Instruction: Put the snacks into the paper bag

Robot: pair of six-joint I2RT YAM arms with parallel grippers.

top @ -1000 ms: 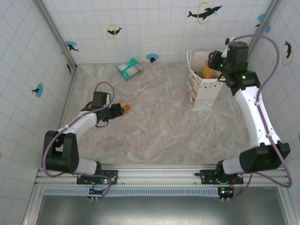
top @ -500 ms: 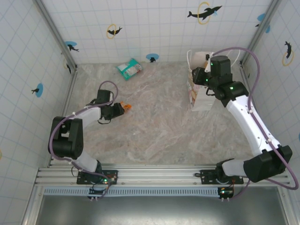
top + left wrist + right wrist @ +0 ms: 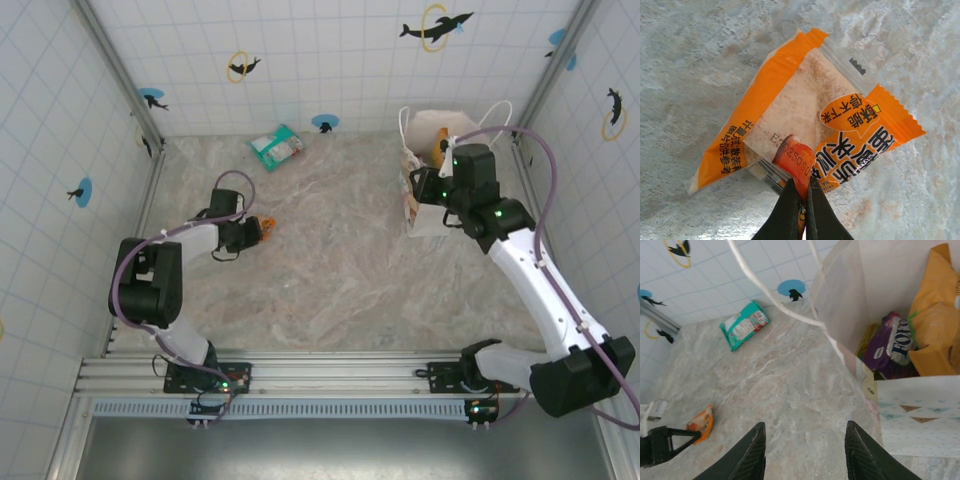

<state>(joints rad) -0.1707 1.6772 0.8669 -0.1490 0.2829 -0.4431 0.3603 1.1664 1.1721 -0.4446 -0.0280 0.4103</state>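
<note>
**left wrist view.** your left gripper is clenched on the near corner of the tiny orange packet, its two dark fingers pressed together with foil between them. the packet lies on the marbled table, printed side up, one end folded over.

**top external view.** the left gripper sits low over the left half of the table, with the tiny orange packet at its tip. the teal-white packet lies alone near the far wall, well apart from both arms. the paper bag stands upright at the far right with its mouth open upward, and the large orange packet shows inside it. your right gripper hangs at the bag's left side.

**right wrist view.** the right gripper is partly open, with nothing between its fingers and bare table below. the paper bag holds the purple packet and the large orange packet. a white rope handle crosses the view. the teal-white packet lies far left, and the tiny orange packet lies at the tip of the left gripper.
</note>
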